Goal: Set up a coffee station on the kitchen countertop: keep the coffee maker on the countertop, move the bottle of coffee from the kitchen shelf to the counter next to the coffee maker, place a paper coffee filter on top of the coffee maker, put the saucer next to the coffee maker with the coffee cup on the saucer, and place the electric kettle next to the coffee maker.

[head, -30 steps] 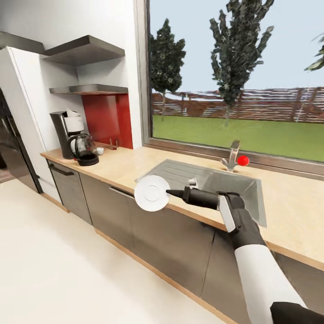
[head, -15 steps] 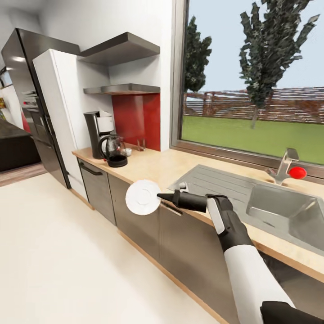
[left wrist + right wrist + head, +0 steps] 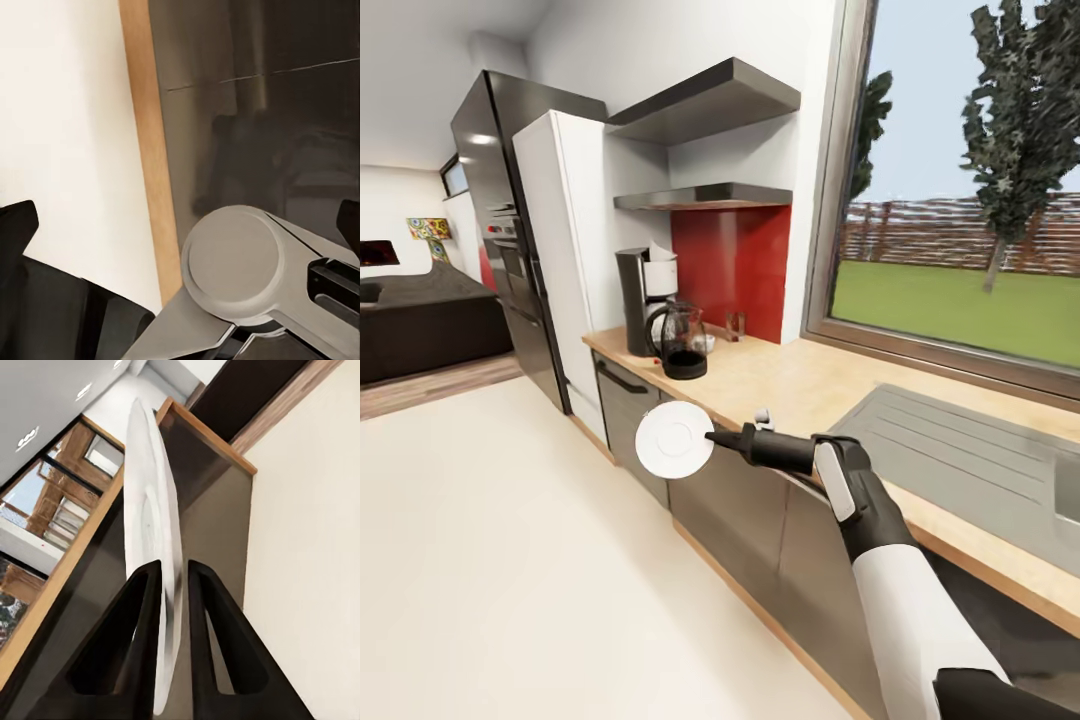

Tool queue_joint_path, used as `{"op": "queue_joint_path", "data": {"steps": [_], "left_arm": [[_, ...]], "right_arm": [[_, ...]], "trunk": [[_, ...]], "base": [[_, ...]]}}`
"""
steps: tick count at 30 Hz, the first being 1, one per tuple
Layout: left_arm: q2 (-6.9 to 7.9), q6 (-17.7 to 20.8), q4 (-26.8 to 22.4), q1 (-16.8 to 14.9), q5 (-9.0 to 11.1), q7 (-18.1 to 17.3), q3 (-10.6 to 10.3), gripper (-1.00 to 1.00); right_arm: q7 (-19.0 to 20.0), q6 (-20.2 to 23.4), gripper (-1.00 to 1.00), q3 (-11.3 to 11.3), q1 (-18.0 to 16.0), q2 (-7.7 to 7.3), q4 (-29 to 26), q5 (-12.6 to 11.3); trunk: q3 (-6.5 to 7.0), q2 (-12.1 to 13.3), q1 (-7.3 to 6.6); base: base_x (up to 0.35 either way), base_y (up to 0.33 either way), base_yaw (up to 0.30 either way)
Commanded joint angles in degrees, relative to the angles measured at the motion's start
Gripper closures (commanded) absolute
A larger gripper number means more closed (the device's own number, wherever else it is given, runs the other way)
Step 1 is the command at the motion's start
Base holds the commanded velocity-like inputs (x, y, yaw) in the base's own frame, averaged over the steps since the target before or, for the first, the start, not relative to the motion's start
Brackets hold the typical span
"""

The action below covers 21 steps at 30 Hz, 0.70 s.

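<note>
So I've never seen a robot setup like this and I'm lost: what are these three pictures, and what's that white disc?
It is a simulated two-armed robot in a kitchen. The wide picture is from its head camera; the other two come from cameras near each claw. The white disc is a saucer, gripped on edge by the right claw; the right wrist view shows its fingers pinching the rim. It is held out in front of the cabinets. On the counter stand a coffee maker and a kettle. The left wrist view looks at the floor and cabinets.
</note>
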Motion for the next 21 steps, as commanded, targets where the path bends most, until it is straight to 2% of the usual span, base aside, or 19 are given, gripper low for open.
{"op": "queue_joint_path", "data": {"steps": [1, 21], "left_arm": [[0.01, -0.3, -0.1, 0.0, 0.5, 0.0, -0.5, -1.00], [0.01, -0.3, -0.1, 0.0, 0.5, 0.0, -0.6, -1.00]], "right_arm": [[0.4, 0.3, 1.00, -0.2, -0.1, 0.08, 0.1, 0.1], [0.4, 0.3, 1.00, -0.4, -0.1, 0.01, 1.5, 0.1]], "trunk": [[-0.05, 0.0, 0.03], [-0.05, 0.0, 0.03]], "base": [[0.251, 0.264, 0.112], [0.245, 0.268, 0.009]]}}
